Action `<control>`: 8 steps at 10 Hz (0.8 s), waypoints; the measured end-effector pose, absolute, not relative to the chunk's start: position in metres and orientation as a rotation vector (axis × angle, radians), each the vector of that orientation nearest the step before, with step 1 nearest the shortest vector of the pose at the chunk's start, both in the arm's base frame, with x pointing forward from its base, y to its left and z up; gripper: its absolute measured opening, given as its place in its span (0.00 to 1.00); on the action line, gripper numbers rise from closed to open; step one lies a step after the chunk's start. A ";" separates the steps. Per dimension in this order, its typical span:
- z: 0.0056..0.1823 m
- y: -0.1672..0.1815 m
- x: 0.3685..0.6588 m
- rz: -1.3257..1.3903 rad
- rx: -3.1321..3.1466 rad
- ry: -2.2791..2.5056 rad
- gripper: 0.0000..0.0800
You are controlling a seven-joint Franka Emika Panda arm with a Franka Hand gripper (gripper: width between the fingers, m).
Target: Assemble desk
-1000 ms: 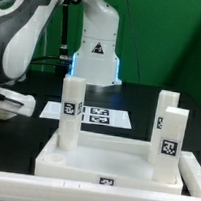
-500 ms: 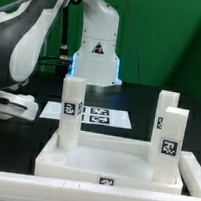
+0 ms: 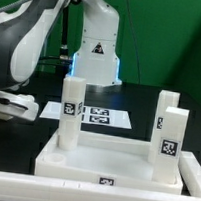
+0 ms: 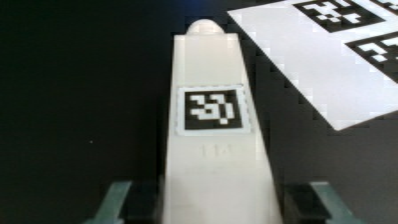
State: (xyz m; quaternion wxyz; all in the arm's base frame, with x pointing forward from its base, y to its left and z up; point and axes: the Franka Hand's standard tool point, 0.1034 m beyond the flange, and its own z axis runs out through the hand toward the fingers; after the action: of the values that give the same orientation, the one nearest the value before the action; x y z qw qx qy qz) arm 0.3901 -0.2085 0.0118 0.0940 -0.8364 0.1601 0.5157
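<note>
Wrist view: end effector [image 4: 217, 200] straddles a lying leg [image 4: 214, 110], flat on the black counter [image 4: 71, 80]. Fingers [image 4: 121, 200] sit either side, jaws are narrow-ish and clamped on the leg, so it is held. Leg's far tip is just beside the marker board [image 4: 329, 50], tag face up.

Ext. view: tabletop [image 3: 92, 160] lies on the camera side of the marker board [image 3: 97, 115], w/ 3 upright legs [image 3: 70, 110] [image 3: 166, 107] [image 3: 171, 144] standing on it.
</note>
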 end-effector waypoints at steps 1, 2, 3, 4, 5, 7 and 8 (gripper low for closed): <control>0.015 -0.208 0.394 1.536 -2.504 0.444 0.36; 0.024 -0.202 0.402 1.554 -2.548 0.385 0.36; 0.033 -0.193 0.408 1.553 -2.559 0.375 0.36; 0.050 -0.182 0.417 1.544 -2.566 0.363 0.36; 0.063 -0.179 0.424 1.510 -2.574 0.322 0.36; 0.059 -0.188 0.420 1.493 -2.567 0.324 0.36; 0.059 -0.188 0.423 1.471 -2.588 0.319 0.36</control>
State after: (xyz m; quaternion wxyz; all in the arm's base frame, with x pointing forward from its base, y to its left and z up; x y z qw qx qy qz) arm 0.4233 -0.1884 0.0588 0.0738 -0.8621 0.1063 0.4899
